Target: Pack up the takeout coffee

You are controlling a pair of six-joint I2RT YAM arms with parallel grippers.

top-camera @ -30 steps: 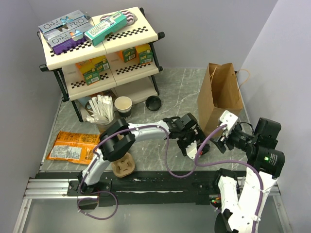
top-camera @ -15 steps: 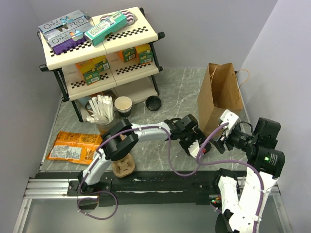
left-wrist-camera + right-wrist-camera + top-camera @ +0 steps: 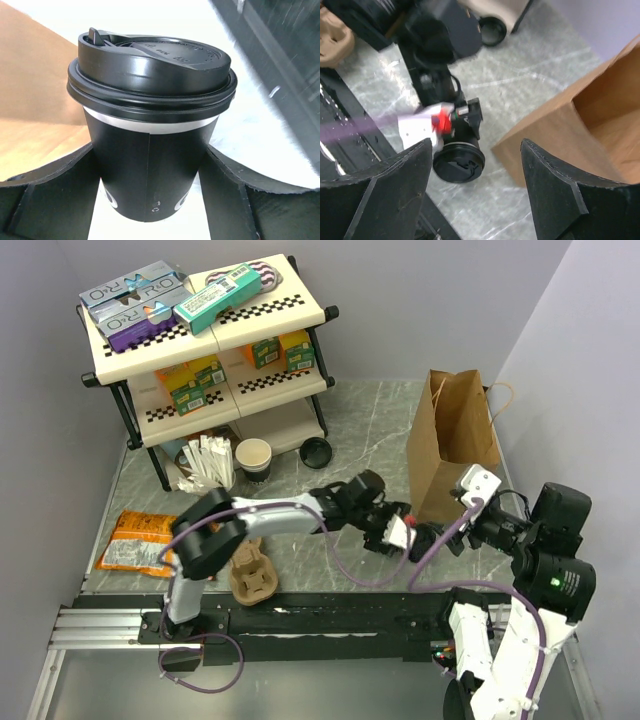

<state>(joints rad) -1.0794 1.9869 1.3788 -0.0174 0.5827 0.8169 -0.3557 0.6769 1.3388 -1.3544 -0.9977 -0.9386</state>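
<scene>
The takeout coffee (image 3: 150, 130) is a black paper cup with a round black lid. It fills the left wrist view, and my left gripper (image 3: 150, 150) is shut on its lower wall, one finger on each side. In the top view my left gripper (image 3: 392, 530) holds it just in front of the brown paper bag (image 3: 455, 440). The right wrist view shows the coffee's lid (image 3: 459, 162) turned toward the camera beside the bag (image 3: 585, 115). My right gripper (image 3: 475, 145) hangs open above it with nothing between its fingers. In the top view it (image 3: 455, 532) is close to the bag's near corner.
A three-tier rack (image 3: 200, 340) with boxes stands at the back left. In front of it are an open cup (image 3: 254, 458), a loose black lid (image 3: 316, 451) and a cup of white sticks (image 3: 208, 475). A pulp carrier (image 3: 252, 575) and orange snack bags (image 3: 145, 540) lie near left.
My left gripper has narrowed onto the coffee cup and its wrist has turned, with the forearm swinging left. The right arm has shifted slightly to the right.
</scene>
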